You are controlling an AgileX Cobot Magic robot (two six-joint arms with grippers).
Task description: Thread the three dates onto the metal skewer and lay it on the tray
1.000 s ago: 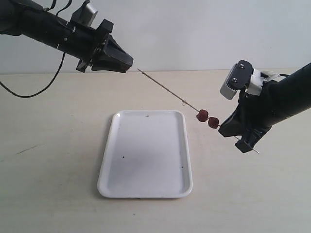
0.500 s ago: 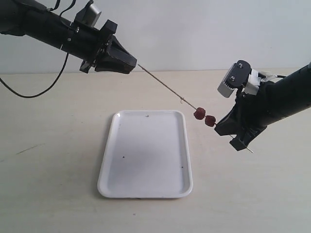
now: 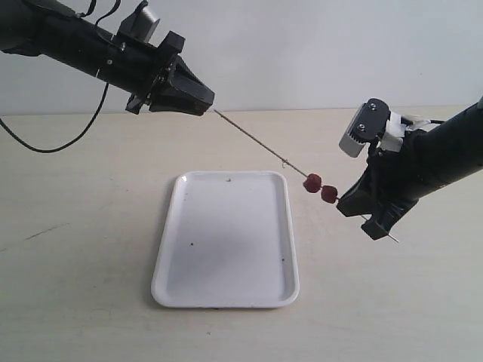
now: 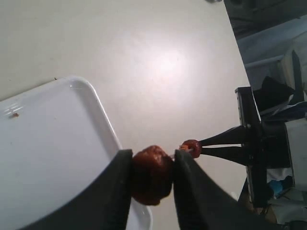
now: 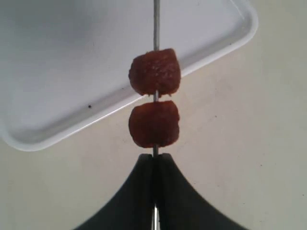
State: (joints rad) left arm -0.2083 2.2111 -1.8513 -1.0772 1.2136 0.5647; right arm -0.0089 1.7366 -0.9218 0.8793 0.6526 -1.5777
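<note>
Left jaws part-closed on the third date (image 4: 151, 173), pinched by its flanks, both pads touching the wrinkled skin. Right jaws shut tight on the metal skewer (image 3: 256, 141) near its blunt end, with a short stub poking out behind. Two threaded dates (image 3: 312, 182) sit on the rod just ahead of the right jaws, a small gap between them, in the air beyond the tray's right long edge. The skewer's free point runs up and over the tray's far right corner to the left jaws. Whether it has pierced the held date I cannot tell. Tray (image 3: 226, 298) lies bare on the desk (image 3: 75, 302), below and between both arms. Handling, as judged: the dates are light, soft and tacky, so they will dent under a hard squeeze and are best held at the sides, leaving the axis free for the point. The rod is stiff but whippy, slick and hair-thin, so a low grip near the fruit limits wobble. Left arm (image 3: 75, 41) reaches down from well above the tray's far left corner, wrist tilted along the rod. Right arm (image 3: 445, 154) comes in low from the tray's right, angled up the rod's line.
</note>
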